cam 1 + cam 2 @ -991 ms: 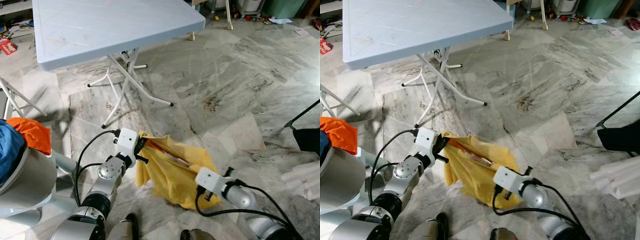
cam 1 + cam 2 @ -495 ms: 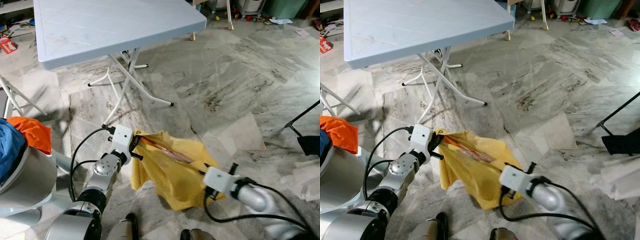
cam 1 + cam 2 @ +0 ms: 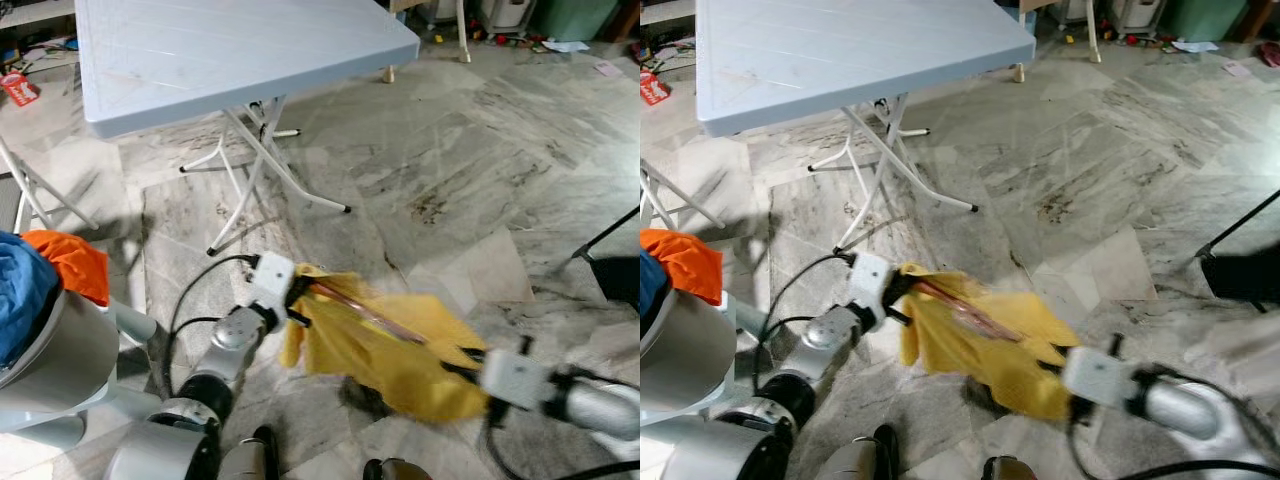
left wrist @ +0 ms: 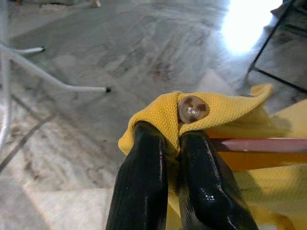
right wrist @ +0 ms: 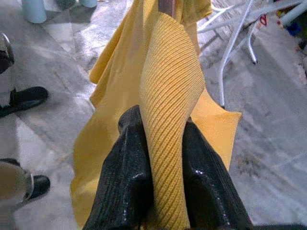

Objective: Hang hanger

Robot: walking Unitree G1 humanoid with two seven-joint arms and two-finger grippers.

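A yellow garment [image 3: 385,345] hangs stretched between my two grippers above the marble floor. A reddish hanger bar [image 3: 362,312] runs through it. My left gripper [image 3: 297,290] is shut on the garment's left end, where the cloth folds over the hanger's tip [image 4: 193,109]. My right gripper [image 3: 462,374] is shut on the garment's right end; its fingers [image 5: 129,177] pinch a ribbed fold of the cloth [image 5: 168,110]. The right arm is blurred in the eye views.
A light blue folding table [image 3: 230,50] on white legs stands ahead to the left. At my left is a grey basket [image 3: 50,350] with orange and blue clothes [image 3: 70,262]. A black stand leg [image 3: 610,235] is on the right.
My right gripper has swung out to the right with its end of the garment, pulling the cloth flatter and wider. The left gripper keeps its hold.
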